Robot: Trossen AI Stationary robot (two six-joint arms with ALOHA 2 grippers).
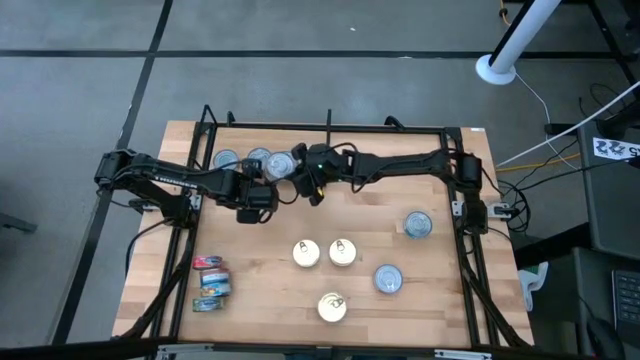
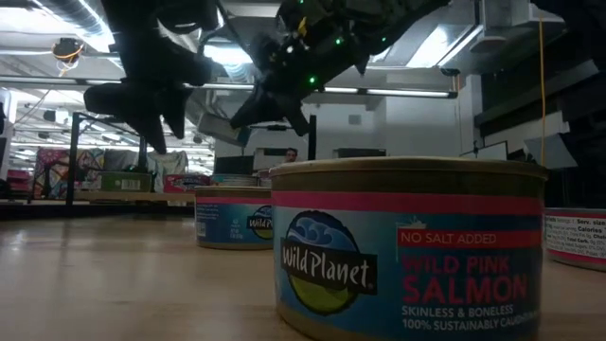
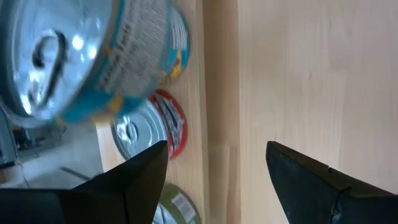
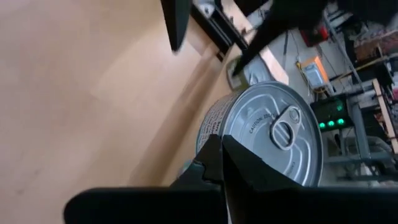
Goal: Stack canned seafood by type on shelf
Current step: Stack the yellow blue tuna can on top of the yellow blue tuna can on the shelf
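My right gripper (image 1: 300, 172) hangs over the far left part of the shelf (image 1: 420, 300), a wooden board in a black frame, and is shut on a blue-labelled tin with a silver pull-tab top (image 4: 273, 134). Three more silver-topped tins (image 1: 240, 159) stand on the board just beyond it, by the far frame. My left gripper (image 3: 214, 165) is open beside the right one, over bare wood, with nothing between its fingers. In the left wrist view the held tin (image 3: 93, 56) shows blurred above a red-labelled tin (image 3: 149, 127). My right gripper holds the silver-topped tin by the edge of its top; both fingers show there, shut together. The tin is tilted, its top turned toward the wrist camera, and looks lifted clear of the board.
Three gold-topped tins (image 1: 323, 253) stand mid-board toward the near side, two silver-blue ones (image 1: 417, 225) to the right, and three red-and-blue tins (image 1: 211, 285) lie near the left frame. A short black divider bar (image 1: 328, 122) juts from the far frame. A salmon tin (image 2: 407, 251) fills the low view.
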